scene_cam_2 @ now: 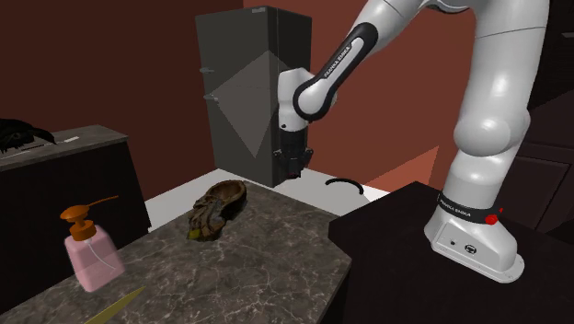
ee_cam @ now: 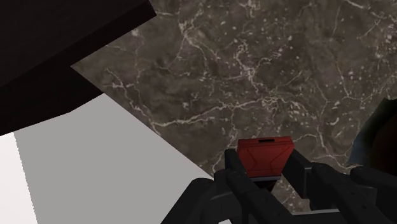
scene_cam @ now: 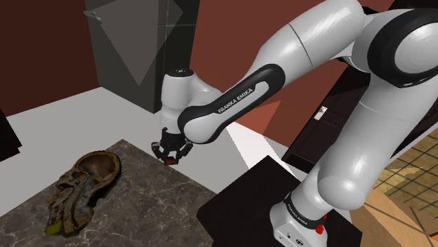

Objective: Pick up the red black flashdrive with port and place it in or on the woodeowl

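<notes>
- Shoulder view: "FRANKA EMIKA" is printed in white on the arm's dark band.
- The red flash drive is clasped between the gripper's fingers, above the dark marble counter, near its edge.
- A brown bowl is seen lying on the counter.
- Red-brown walls and a dark cabinet are seen beyond the counter.

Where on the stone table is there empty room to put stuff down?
Bare marble counter lies between the brown carved bowl and the pink soap bottle, and between the bowl and the black stand, below the gripper holding the red flash drive. It is most crowded around the soap bottle and the yellow strip beside it.
</notes>
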Robot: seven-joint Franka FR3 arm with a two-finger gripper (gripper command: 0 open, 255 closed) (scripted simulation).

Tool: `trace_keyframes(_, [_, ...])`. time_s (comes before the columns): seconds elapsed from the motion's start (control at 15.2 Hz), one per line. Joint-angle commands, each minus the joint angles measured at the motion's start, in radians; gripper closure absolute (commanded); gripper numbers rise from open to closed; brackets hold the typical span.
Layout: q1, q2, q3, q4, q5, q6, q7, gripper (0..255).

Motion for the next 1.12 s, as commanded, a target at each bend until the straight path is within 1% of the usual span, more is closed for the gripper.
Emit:
trace_keyframes(0.0, [-0.003,-0.024,0.006,0.002,0.019,-0.024,-0.011,255])
trace_keyframes(0.07, [-0.003,-0.029,0.007,0.003,0.022,-0.029,-0.014,255])
trace_keyframes(0.46, [0.089,0.146,0.011,0.243,-0.077,-0.116,0.136,255])
trace_keyframes(0.79, [0.183,0.300,-0.002,0.475,-0.138,-0.210,0.224,255])
trace_keyframes(1.06, [0.265,0.432,-0.017,0.690,-0.175,-0.301,0.272,255])
